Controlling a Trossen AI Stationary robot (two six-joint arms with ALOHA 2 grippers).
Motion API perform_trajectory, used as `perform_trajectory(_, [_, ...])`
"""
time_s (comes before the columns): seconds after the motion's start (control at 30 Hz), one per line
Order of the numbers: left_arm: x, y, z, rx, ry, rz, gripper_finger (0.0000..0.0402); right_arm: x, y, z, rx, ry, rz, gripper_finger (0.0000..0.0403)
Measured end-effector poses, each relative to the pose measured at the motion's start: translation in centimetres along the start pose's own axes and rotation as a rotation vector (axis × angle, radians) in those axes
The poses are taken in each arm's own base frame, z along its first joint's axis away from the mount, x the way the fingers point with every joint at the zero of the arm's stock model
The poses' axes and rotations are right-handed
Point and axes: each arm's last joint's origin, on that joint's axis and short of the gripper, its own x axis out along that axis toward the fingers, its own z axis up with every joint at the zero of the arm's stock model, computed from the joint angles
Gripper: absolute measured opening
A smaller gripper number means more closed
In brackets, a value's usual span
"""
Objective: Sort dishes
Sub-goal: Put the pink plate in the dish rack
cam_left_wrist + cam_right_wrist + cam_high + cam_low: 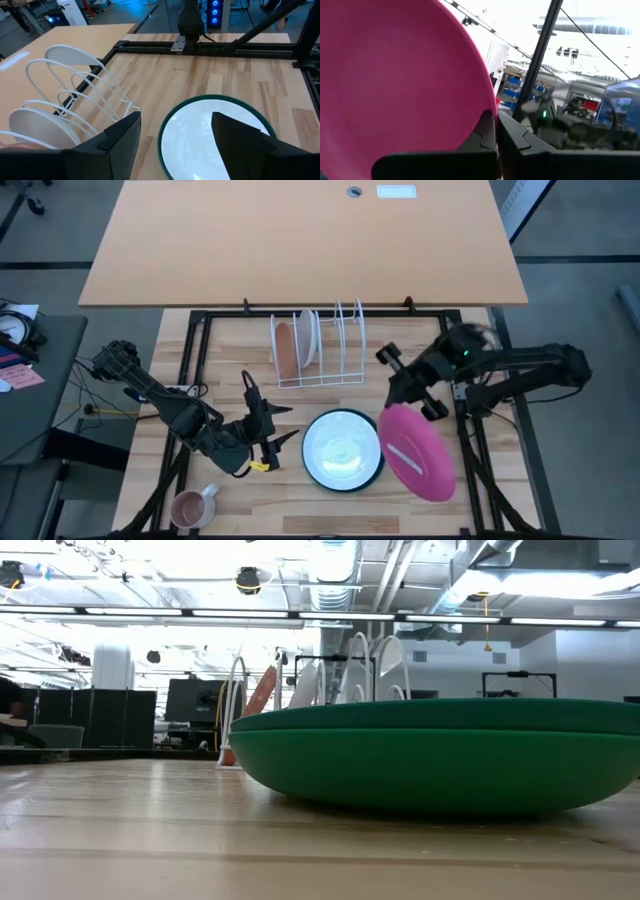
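Observation:
A magenta pink plate [417,452] is up off the table at the right, with my right gripper [428,408] shut on its rim. Left of it a dark green plate [343,448] with a white inside rests on the table on its underside [440,802]. Farther back stands a white wire rack [320,345], with an orange-brown plate [286,348] and a white plate [308,338] on edge in its slots. My left gripper [268,438] stands open just left of the green plate, above the table, holding nothing. My right gripper pinches the pink plate's rim [490,112] between its two shut fingers, on the plate's far edge. The fingers come from the far right. The plate stands out toward the near edge, tilted and clear of the table.
A small pink mug [195,505] stands at the near left. A black frame rail [480,450] runs along the table's right side to the right of the pink plate. Bare wood lies between the rack and the green plate.

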Motion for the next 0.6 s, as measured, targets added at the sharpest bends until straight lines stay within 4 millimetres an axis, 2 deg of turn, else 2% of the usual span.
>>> perform_trajectory(0.1, [0.0,0.0,-0.1,-0.009,0.006,-0.006,0.0237,-1.3,1.3,-2.9,0.0,-0.047,0.003,0.0])
perform_trajectory(0.3, [0.0,0.0,0.0,-0.012,0.007,-0.011,0.0237,-4.6,4.5,-6.8,-0.004,-0.165,0.002,0.0])
perform_trajectory(0.47, [0.1,0.1,0.0,-0.02,0.004,-0.008,0.0237,-6.6,6.6,-8.5,-0.003,-0.205,0.009,0.0])
perform_trajectory(0.6, [0.2,0.1,0.1,-0.029,-0.003,-0.008,0.0237,-7.0,7.6,-9.4,0.047,-0.195,0.02,0.0])
